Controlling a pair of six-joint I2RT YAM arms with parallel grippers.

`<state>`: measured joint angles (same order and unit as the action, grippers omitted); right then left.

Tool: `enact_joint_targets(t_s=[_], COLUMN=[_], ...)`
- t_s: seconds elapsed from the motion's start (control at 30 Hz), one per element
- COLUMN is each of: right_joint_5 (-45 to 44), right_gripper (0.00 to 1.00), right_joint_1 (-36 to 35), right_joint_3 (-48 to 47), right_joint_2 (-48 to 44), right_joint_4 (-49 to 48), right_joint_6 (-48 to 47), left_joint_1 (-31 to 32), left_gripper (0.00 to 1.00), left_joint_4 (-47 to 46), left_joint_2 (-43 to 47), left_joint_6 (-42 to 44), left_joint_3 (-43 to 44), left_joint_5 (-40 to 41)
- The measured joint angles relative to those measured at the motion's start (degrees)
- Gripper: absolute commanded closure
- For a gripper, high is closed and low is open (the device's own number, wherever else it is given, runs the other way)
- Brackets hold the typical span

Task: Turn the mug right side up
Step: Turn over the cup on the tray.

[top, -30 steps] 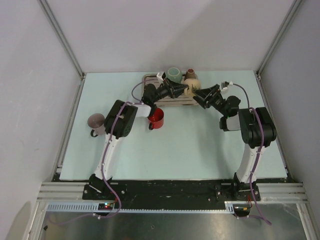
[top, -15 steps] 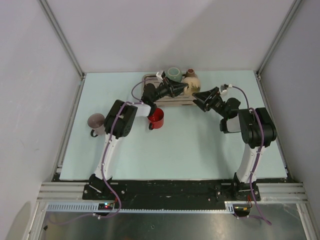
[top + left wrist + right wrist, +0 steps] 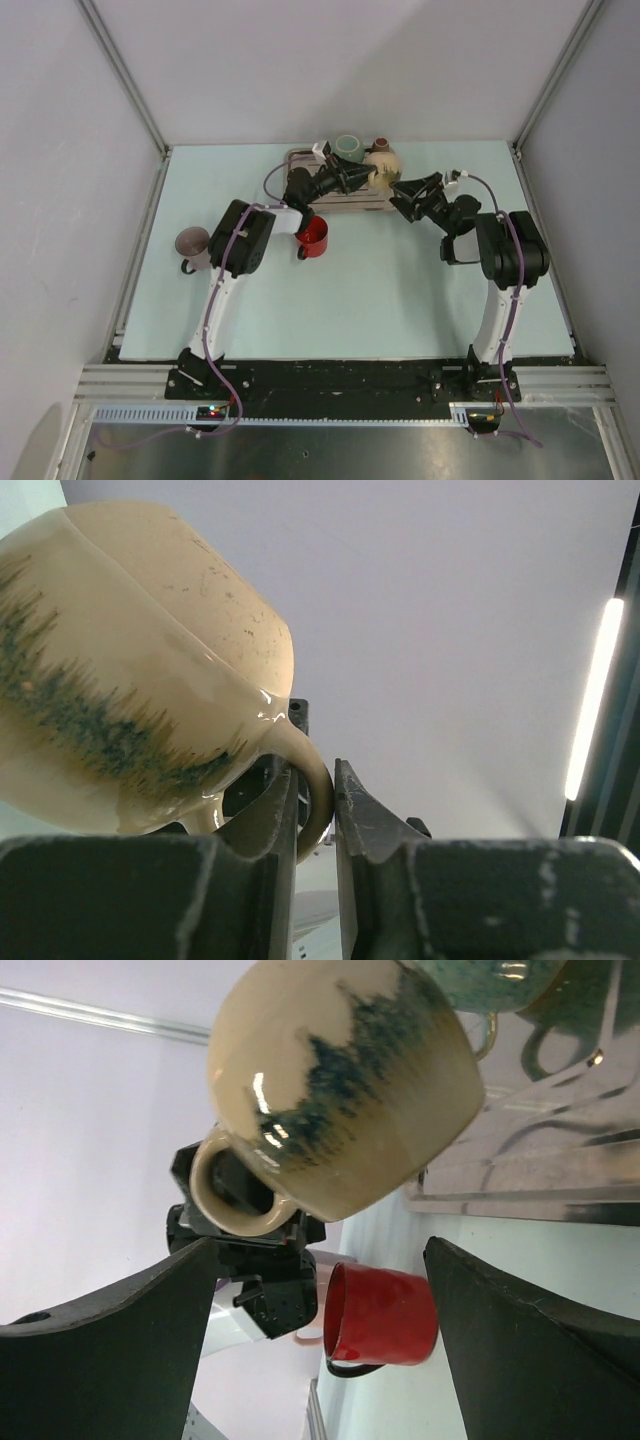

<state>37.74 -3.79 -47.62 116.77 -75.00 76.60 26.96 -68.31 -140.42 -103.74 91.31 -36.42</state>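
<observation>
- Top external view: the left tool [image 3: 368,178] reaches over the worktop [image 3: 350,300] and holds the beige mug [image 3: 384,165] above the right end of a slatted rack [image 3: 335,203].
- Left wrist view: the two jaws stand narrow, pinched on the mug's handle [image 3: 318,792], one jaw on each side of the loop. The mug body, glazed beige with a dark blue-green streaked band, hangs tilted to the left of the jaws.
- Right wrist view: the right tool [image 3: 320,1245] is spread wide and holds nothing. The beige mug lies just beyond its fingertips, apart from both fingers, with the handle turned toward the left tool behind it.
- The mug's mouth is hidden in both wrist views, so which way it faces cannot be told. Nor can it be told whether the mug touches the rack.
- A green mug [image 3: 348,146] and a brown mug [image 3: 380,146] stand at the far side of the rack, just behind the held mug.
- A red mug [image 3: 313,236] stands on the worktop near the rack's front left corner, beside the left arm.
- A grey-brown mug [image 3: 192,243] sits well apart near the worktop's left edge.
</observation>
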Motion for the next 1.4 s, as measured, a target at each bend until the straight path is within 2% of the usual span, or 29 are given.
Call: enact_joint_targets(t_s=[0.3,0.73,1.17,1.4], right_joint_5=[-0.9,-1.0,-0.8,-0.8], right_gripper=[0.12,0.19,0.24,0.30], right_joint_1=[-0.1,3.0,3.2,2.6], right_joint_3=[-1.5,-5.5,-7.2,-7.4], right_joint_2=[3.0,2.9,2.9,2.9], right_joint_4=[0.3,0.4,0.8,1.0], right_joint_6=[6.0,12.4,16.5,17.9], left_joint_1=[0.9,1.2,1.4,1.5], left_gripper=[1.00,1.00,1.00,1.00], left_joint_4=[-0.2,-0.4,-1.8,-2.4], left_joint_2=[0.0,0.0,-0.3,-0.8], left_joint_6=[-1.4,-2.4,-2.8,-2.8], left_joint_3=[0.0,0.0,0.0,0.2], left_joint_5=[0.3,0.6,1.5,1.8])
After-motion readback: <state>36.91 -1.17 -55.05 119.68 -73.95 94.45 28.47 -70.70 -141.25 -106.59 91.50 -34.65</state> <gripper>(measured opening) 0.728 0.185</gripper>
